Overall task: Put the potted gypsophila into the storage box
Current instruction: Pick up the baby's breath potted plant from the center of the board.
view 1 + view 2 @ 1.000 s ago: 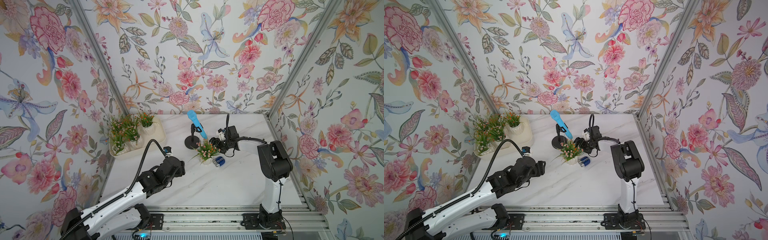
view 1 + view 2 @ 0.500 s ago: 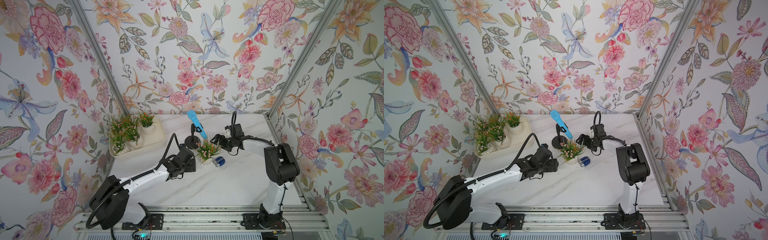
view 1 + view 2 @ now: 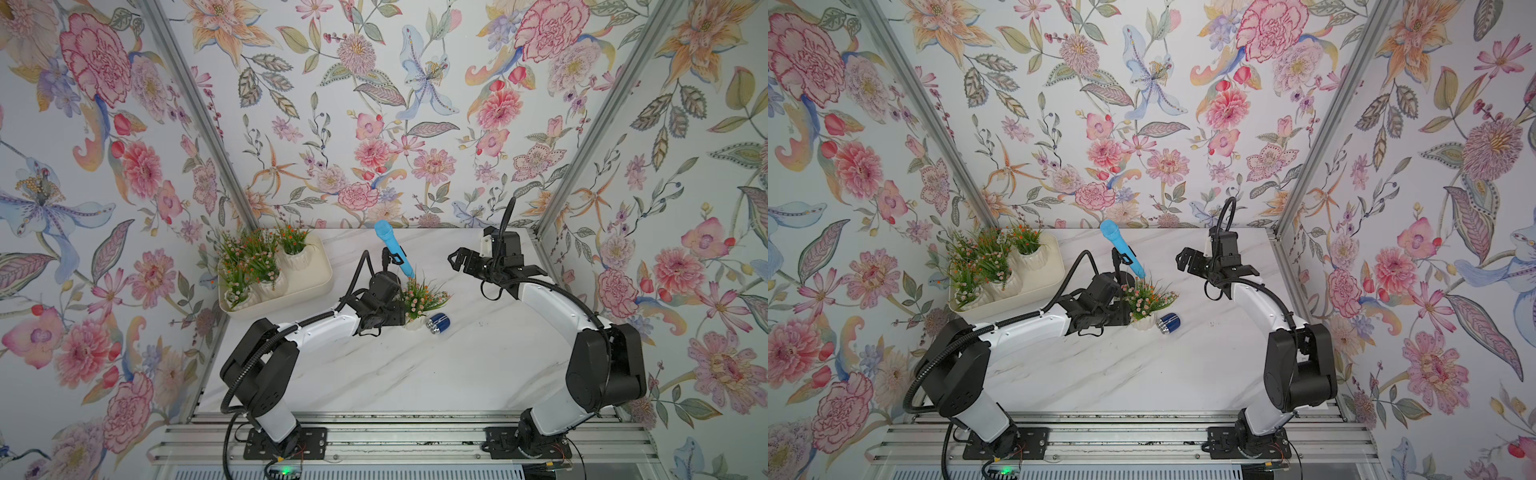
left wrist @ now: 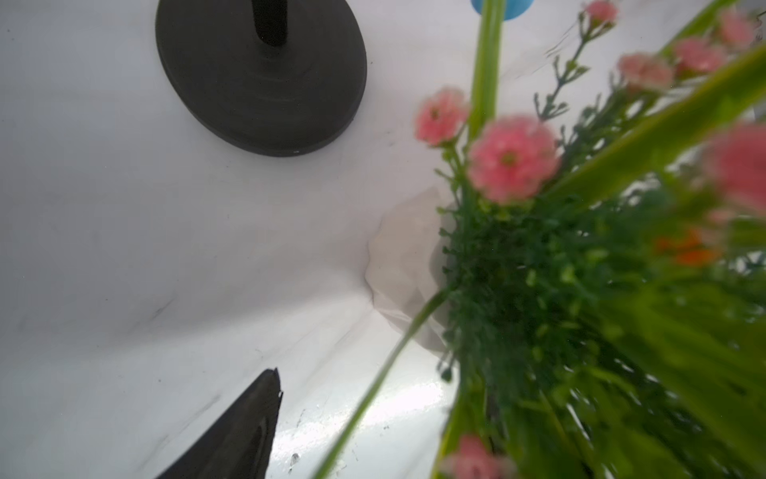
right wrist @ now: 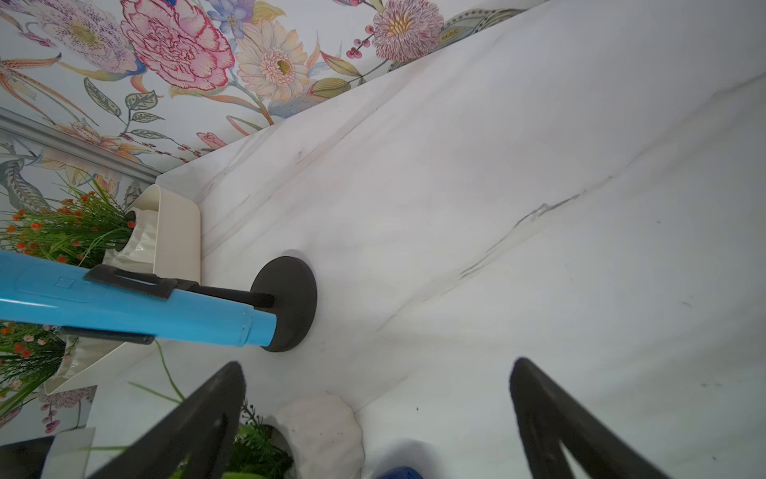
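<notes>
While the pot (image 4: 404, 265) is flanked by the open left gripper (image 3: 398, 316), it may be toppled if clipped off-centre; right gripper (image 5: 377, 363) open, empty.

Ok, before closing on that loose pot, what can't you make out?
left gripper: second finger hidden by blurred foliage, left wrist view.
loose potted gypsophila: pot mostly behind its leaves, same view.
storage box: pot count lost in overlapping foliage, top views.
blue cylinder: cut by frame edge, right wrist view.
</notes>
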{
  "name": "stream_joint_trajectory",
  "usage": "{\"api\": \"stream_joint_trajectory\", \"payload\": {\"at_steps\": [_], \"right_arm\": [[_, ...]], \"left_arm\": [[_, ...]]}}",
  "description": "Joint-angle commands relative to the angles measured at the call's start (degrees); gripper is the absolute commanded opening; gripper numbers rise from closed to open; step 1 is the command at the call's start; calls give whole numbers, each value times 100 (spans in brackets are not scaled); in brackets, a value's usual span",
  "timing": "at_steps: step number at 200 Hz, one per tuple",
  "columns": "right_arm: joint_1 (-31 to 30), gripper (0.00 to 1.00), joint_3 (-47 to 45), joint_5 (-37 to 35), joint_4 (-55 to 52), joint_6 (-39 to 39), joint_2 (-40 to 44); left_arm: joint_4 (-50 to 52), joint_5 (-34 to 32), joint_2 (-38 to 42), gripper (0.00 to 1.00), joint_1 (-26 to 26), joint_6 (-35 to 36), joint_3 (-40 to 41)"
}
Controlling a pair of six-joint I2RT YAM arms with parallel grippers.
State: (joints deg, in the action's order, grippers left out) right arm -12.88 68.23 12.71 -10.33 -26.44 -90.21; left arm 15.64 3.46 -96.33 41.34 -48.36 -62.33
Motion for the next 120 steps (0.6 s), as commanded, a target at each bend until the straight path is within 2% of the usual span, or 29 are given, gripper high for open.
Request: {"api": "stream_joint_trajectory", "payload": {"at_steps": [1, 51, 120], "right_arm": [[-39, 100, -188, -313, -227, 251, 342], [-56, 100, -433, -404, -330, 278, 720], [-180, 100, -407, -664, -533, 378, 915]], "left_arm": [[185, 84, -180, 75, -110, 125, -307], [264, 166, -546, 72, -187, 200, -690], [1052, -509, -946, 62, -157, 589, -1352]]}}
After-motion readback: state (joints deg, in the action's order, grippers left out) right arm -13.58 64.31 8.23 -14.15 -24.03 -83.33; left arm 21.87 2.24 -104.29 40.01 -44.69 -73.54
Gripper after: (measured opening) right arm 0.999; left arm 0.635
